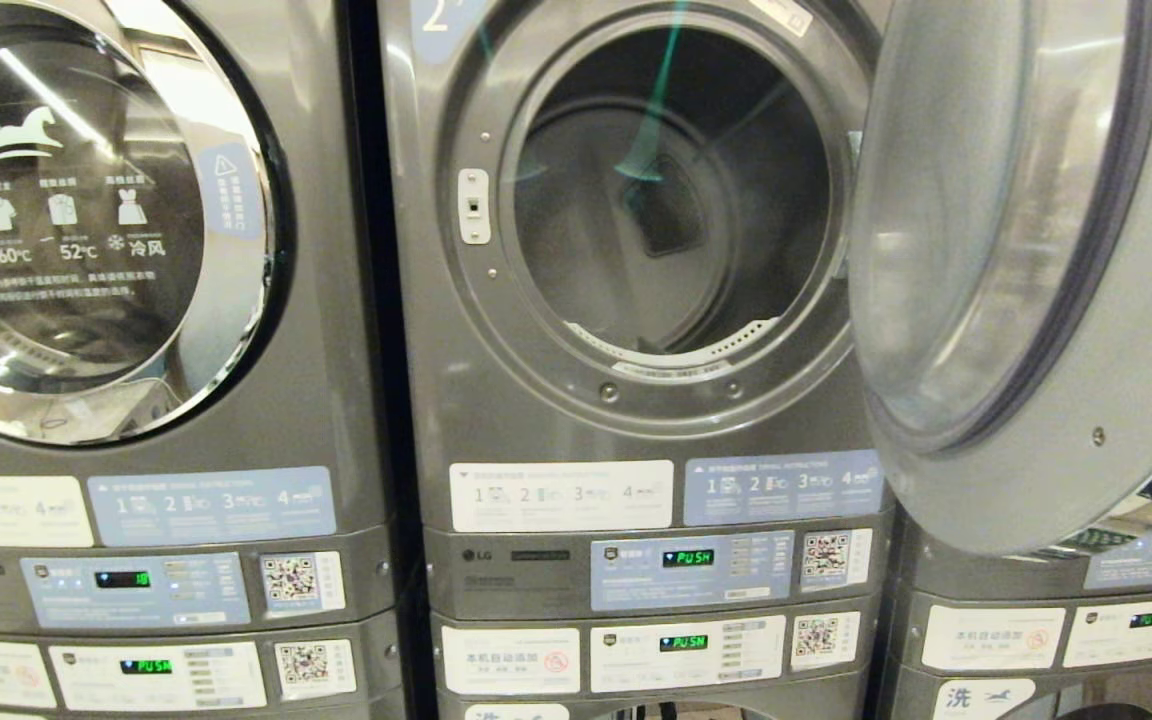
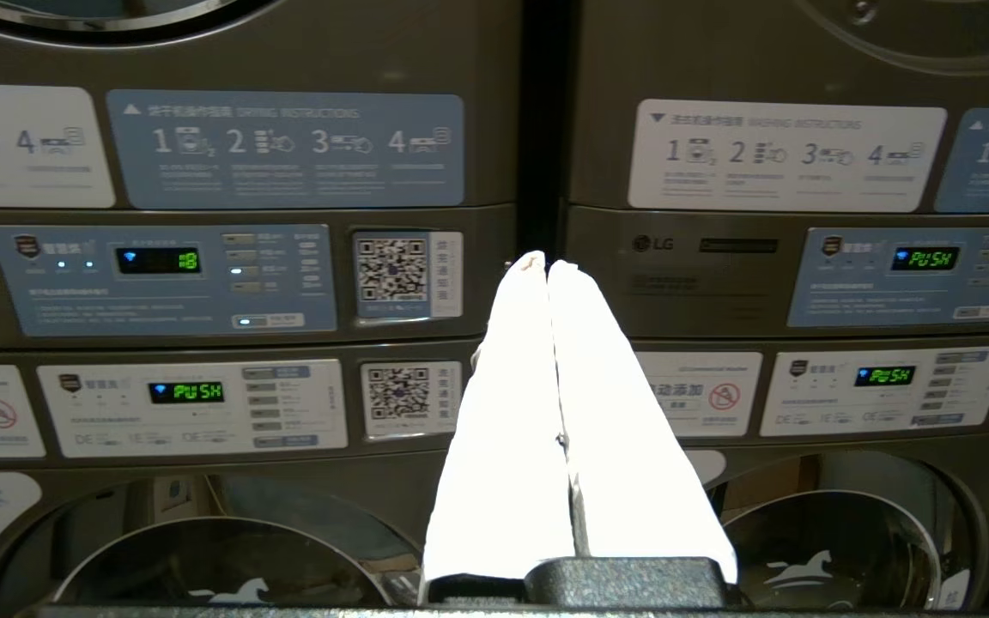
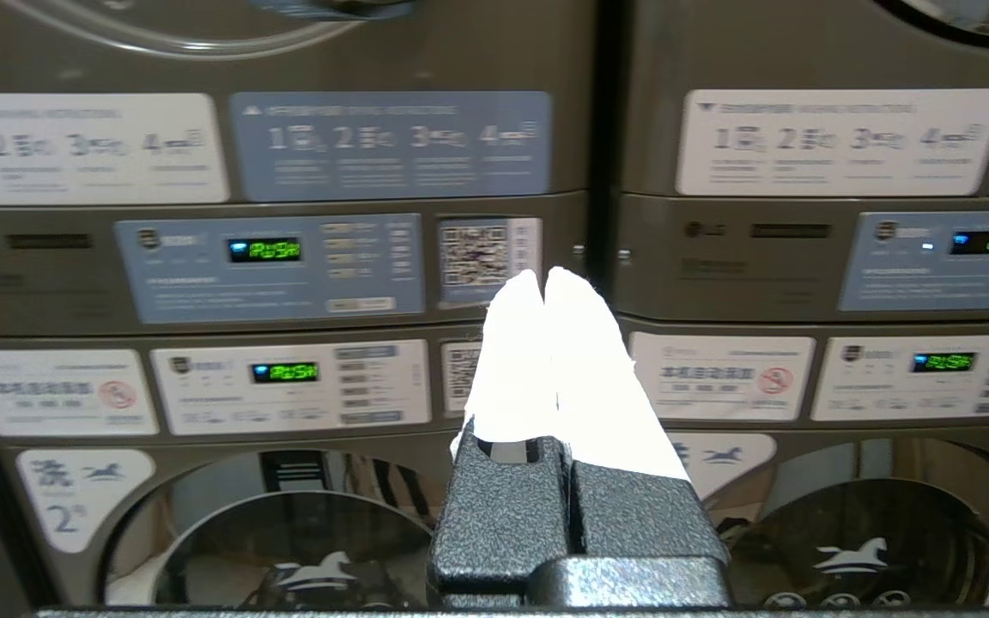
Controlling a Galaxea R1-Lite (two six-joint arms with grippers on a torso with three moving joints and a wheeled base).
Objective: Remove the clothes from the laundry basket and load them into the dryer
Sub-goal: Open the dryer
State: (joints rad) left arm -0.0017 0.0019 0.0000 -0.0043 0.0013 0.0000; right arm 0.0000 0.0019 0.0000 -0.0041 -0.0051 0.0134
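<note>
Head view: facing dryer number 2 [image 1: 636, 420], round door [image 1: 1026, 270] swinging wide open toward 3 o'clock, drum standing dark.
Holding left gripper [image 2: 549, 268] and right gripper [image 3: 543, 279] pinched closed on nothing, both aiming at 12 o'clock toward control panels [image 2: 164, 279]; neighbouring dryer [image 1: 136, 300] sitting closed at 9 o'clock.

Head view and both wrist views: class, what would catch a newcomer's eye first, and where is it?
Most striking is the dryer marked 2, centre of the head view, its big round door swung open to the right, its drum showing no clothes. Left of it, a closed glass door carries white garment icons. In each wrist view, a shut left gripper and right gripper point at green-lit control panels.
</note>
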